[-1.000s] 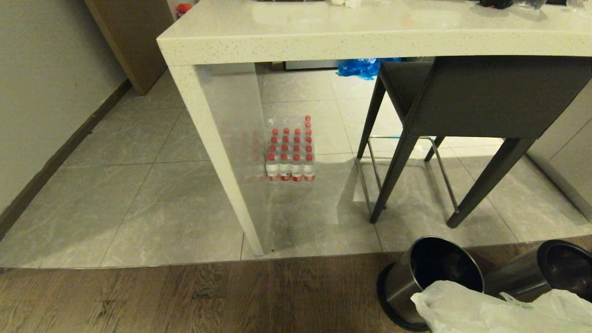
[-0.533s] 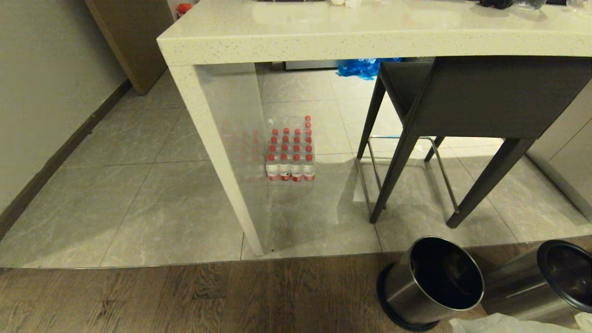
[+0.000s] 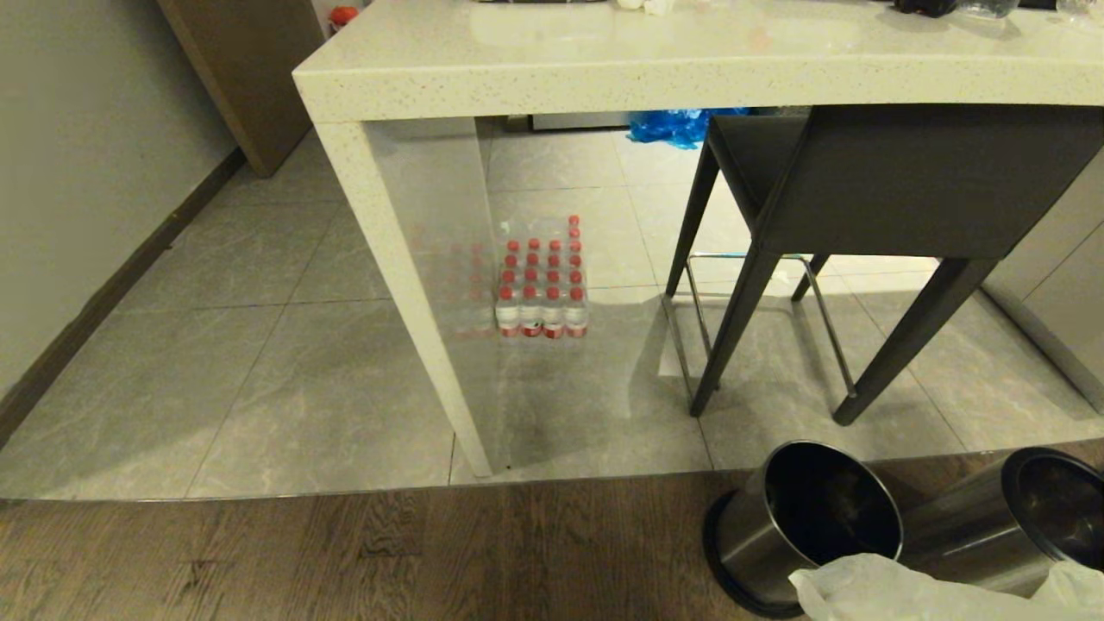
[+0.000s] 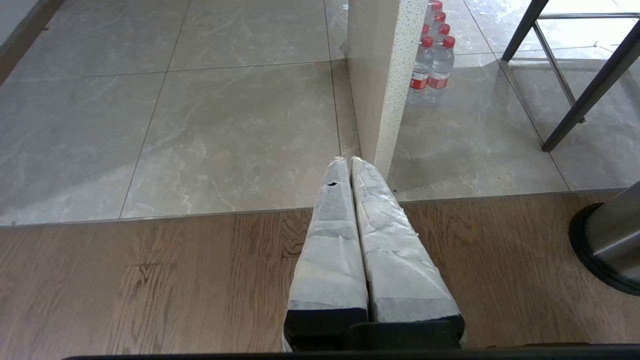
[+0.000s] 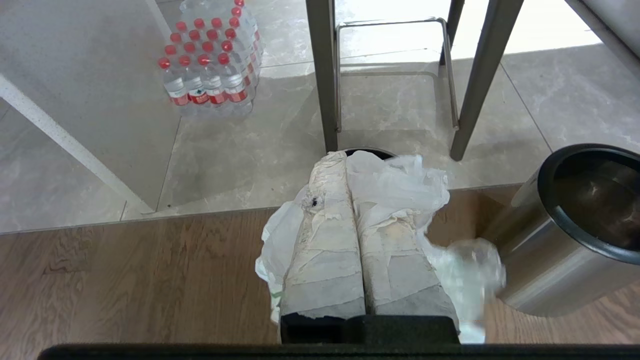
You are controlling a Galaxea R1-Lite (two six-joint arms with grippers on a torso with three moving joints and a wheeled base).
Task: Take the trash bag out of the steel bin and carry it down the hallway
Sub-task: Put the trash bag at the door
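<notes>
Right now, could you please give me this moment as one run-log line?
right gripper: shut on trash bag | bag out of steel bin | left gripper: shut, empty

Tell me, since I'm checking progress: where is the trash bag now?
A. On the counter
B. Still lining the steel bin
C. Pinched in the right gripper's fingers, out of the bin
C: the trash bag bunches around the shut right gripper, and the steel bin stands bare inside.

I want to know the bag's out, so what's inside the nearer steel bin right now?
The steel bin shows only its dark bare inner wall. The trash bag, gripped by the shut right claw, covers the near rim, so the bottom cannot be seen.
</notes>
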